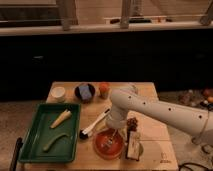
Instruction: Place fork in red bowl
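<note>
1. At the table's (156, 148) 6 o'clock edge: red bowl (99, 151), within easy reach of the arm (160, 112).
2. Inside it, toward 12 o'clock: fork (108, 142), apparently lying in the hollow, so placement looks made.
3. Over its 12 o'clock rim, just above the fork: gripper (114, 132), held low. It is open and has let go.
4. At 10 o'clock of the red bowl: utensil (96, 124), apart, not needed.
</note>
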You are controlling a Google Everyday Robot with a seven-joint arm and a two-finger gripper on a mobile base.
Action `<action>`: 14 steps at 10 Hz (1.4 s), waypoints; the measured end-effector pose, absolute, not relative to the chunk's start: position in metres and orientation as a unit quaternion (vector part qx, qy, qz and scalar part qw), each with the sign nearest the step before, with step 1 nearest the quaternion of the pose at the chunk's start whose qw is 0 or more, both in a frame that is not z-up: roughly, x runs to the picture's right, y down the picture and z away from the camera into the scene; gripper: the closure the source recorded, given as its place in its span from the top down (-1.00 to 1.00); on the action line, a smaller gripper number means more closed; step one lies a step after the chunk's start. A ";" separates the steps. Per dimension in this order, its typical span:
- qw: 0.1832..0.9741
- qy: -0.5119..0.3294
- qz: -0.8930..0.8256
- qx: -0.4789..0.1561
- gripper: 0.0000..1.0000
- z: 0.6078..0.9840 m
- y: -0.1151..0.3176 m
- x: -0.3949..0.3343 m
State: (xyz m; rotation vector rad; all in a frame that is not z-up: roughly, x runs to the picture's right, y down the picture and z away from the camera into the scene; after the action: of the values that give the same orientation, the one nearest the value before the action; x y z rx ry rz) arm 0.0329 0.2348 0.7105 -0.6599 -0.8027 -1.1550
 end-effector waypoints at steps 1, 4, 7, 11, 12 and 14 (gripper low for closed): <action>0.712 -0.364 -0.522 -0.297 0.60 0.710 0.235 0.032; 0.711 -0.365 -0.524 -0.294 0.60 0.707 0.234 0.031; 0.712 -0.366 -0.525 -0.290 0.60 0.705 0.233 0.030; 0.712 -0.366 -0.525 -0.289 0.60 0.705 0.233 0.030; 0.712 -0.366 -0.525 -0.289 0.60 0.705 0.233 0.030; 0.712 -0.366 -0.525 -0.289 0.60 0.705 0.233 0.030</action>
State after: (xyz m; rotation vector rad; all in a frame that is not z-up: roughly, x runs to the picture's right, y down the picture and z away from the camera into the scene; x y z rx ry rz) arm 0.0298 0.2329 0.7053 -0.6410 -0.8110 -1.1640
